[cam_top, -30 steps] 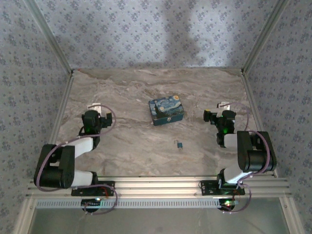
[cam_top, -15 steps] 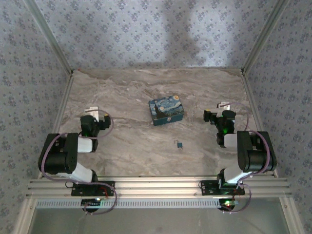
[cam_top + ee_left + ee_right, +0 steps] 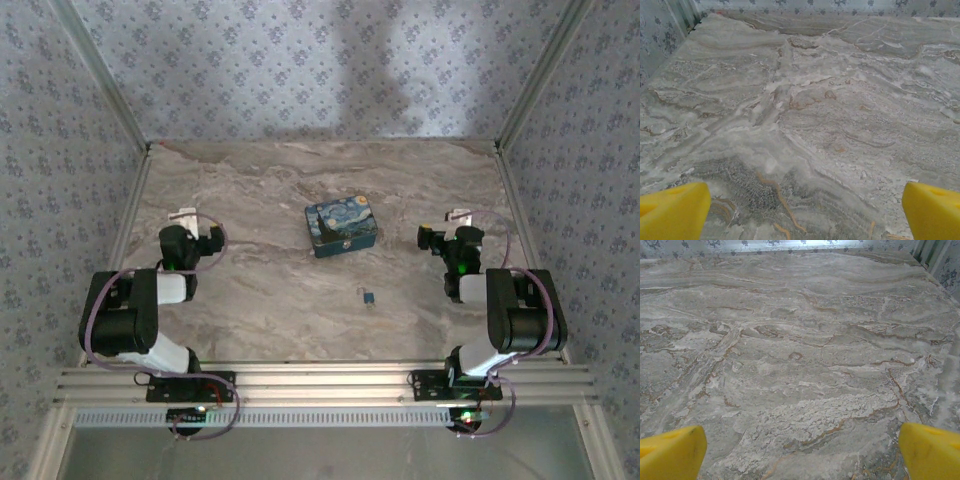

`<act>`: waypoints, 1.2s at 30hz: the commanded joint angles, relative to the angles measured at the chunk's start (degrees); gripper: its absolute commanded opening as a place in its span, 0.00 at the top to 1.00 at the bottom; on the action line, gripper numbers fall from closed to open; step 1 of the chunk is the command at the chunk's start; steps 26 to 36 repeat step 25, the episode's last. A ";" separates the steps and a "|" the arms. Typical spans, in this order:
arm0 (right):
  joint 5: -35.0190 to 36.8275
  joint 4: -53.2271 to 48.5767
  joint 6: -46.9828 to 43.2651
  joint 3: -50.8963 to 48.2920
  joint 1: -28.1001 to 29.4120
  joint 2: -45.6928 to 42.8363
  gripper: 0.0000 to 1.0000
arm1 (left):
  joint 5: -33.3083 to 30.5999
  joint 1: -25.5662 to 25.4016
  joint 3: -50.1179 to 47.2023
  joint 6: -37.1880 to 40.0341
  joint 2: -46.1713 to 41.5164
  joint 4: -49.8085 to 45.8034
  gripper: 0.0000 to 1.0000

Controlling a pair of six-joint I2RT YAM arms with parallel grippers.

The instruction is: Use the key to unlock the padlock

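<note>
Since a second ago the left arm [image 3: 125,320] has shifted only slightly; the right arm [image 3: 515,315] is unchanged. Nearest, the tiny teal padlock [image 3: 369,296] lies on the desk [image 3: 260,300] between the arms, well apart from both. Beyond it, the left tool [image 3: 800,215] and right tool [image 3: 800,452] gape, empty. Farther sits a painted box [image 3: 341,227]. Risk: a closing tool could skid so small a lock away; the key cannot be made out.

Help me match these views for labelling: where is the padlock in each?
Top external: padlock lies on the marble table, just nearer than the painted box, between the arms.
Left wrist: marble ahead; left gripper open, fingertips at the bottom corners.
Right wrist: the same marble; right gripper open, fingertips at the bottom corners.
Shared landmark: the patterned back wall.
</note>
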 commanded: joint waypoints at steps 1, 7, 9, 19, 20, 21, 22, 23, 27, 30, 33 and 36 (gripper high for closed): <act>1.21 -0.62 -1.18 0.47 0.48 -0.03 0.00 | 0.66 -0.14 0.68 -0.47 0.35 -0.47 0.02; 1.19 -0.62 -1.22 0.52 0.48 0.01 0.00 | 0.20 -0.44 0.67 -0.36 0.34 -0.40 0.02; 1.20 -0.61 -1.22 0.48 0.53 -0.03 0.00 | 0.17 -0.49 0.68 -0.25 0.34 -0.47 0.02; 1.20 -0.71 -1.22 0.52 0.51 0.03 0.00 | 0.09 -0.53 0.68 -0.28 0.36 -0.47 0.02; 1.18 -0.70 -1.21 0.52 0.49 0.01 0.00 | 0.16 -0.51 0.68 -0.28 0.36 -0.46 0.02; 1.13 -0.77 -1.22 0.52 0.55 -0.03 0.00 | 0.16 -0.53 0.68 -0.31 0.39 -0.47 0.02; 1.16 -0.75 -1.22 0.52 0.50 -0.03 0.00 | 0.12 -0.50 0.68 -0.30 0.39 -0.47 0.02; 1.13 -0.74 -1.21 0.52 0.48 0.01 0.00 | 0.16 -0.48 0.68 -0.27 0.34 -0.46 0.02; 1.20 -0.70 -1.22 0.53 0.55 -0.03 0.00 | 0.15 -0.52 0.68 -0.30 0.34 -0.48 0.02; 1.20 -0.70 -1.22 0.53 0.55 -0.03 0.00 | 0.15 -0.52 0.68 -0.30 0.34 -0.48 0.02; 1.20 -0.70 -1.22 0.53 0.55 -0.03 0.00 | 0.15 -0.52 0.68 -0.30 0.34 -0.48 0.02; 1.20 -0.70 -1.22 0.53 0.55 -0.03 0.00 | 0.15 -0.52 0.68 -0.30 0.34 -0.48 0.02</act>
